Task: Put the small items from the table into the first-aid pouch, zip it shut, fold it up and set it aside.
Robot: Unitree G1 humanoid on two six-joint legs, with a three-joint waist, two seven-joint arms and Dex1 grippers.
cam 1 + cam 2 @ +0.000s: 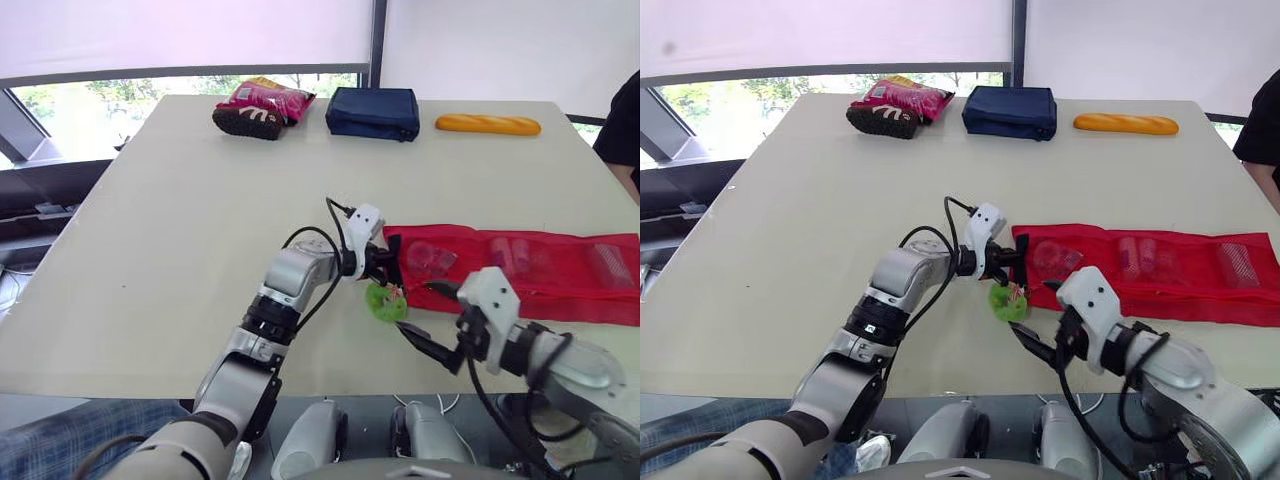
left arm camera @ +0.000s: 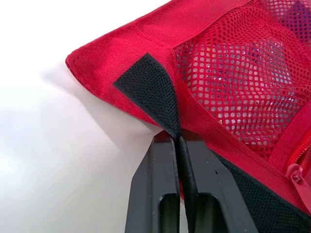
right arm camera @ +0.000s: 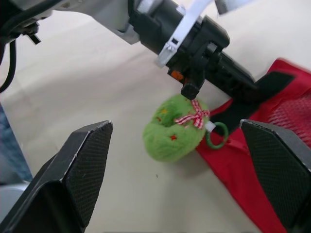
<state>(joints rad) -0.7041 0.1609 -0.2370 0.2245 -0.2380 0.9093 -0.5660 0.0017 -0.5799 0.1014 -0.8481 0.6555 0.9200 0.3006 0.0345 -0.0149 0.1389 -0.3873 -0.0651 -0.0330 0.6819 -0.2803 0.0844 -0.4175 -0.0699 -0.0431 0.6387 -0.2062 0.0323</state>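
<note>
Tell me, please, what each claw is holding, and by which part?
The left claw pinches the red pouch by the black Velcro strip at its end corner. The right claw is open and holds nothing, facing the green wreath.

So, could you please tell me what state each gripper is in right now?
Left gripper: closed on the black tab of the red pouch.
Right gripper: open, holding nothing, near the green wreath.

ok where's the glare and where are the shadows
Left wrist view: the table beside the red pouch is blown out to white. Right wrist view: the green wreath throws a soft shadow on the table. Left eye view: the window blind glows bright.
</note>
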